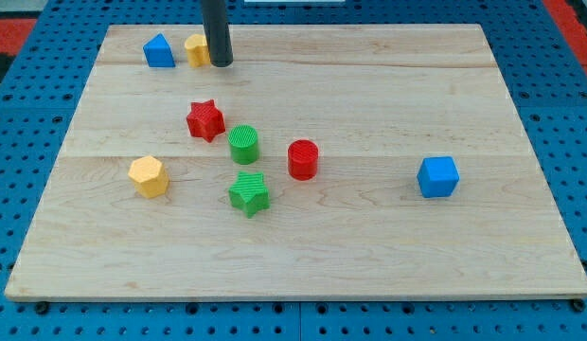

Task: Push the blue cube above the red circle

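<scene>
Eight blocks on a light wooden board [369, 256], which sits on a blue pegboard surface [559, 95]. No fingers or jaws on this arm, just a dark rod, so nothing to open or close and nothing held. My tip [221, 64] is down near the view's top edge of the board, left of centre, touching or just beside the right side of a yellow block [196, 48]; shape of that one is partly hidden by the rod, cannot tell. Blue triangular block [159, 51] just left of the yellow one, near it but apart.

Blue cube [437, 177] lies on the view's right half of the board, alone, well apart from my tip: far to the right and lower in view. Red circle [303, 159], a short red cylinder, sits near board centre, to the left of the blue cube and slightly higher in view, clear gap between them. Cube is beside the circle, not above it.

Green cylinder [243, 144] just left of the red circle, small gap. Red star [205, 120] up-left of the green cylinder, close. Green star [248, 193] below the green cylinder, near. Yellow hexagon [148, 176] on the view's left side, apart from the cluster.
</scene>
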Motion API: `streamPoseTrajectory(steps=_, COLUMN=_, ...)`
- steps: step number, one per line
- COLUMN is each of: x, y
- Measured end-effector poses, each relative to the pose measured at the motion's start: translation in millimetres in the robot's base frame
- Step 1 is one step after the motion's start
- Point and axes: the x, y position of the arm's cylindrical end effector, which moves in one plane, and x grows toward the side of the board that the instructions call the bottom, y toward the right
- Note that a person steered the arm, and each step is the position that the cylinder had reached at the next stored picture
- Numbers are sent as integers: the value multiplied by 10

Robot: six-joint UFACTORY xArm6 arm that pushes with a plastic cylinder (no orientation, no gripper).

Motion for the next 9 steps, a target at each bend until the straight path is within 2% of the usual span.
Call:
streamPoseTrajectory(steps=2, x=-141, y=282)
streamPoseTrajectory(steps=7, x=-148, y=291)
streamPoseTrajectory(steps=9, x=167, y=1195)
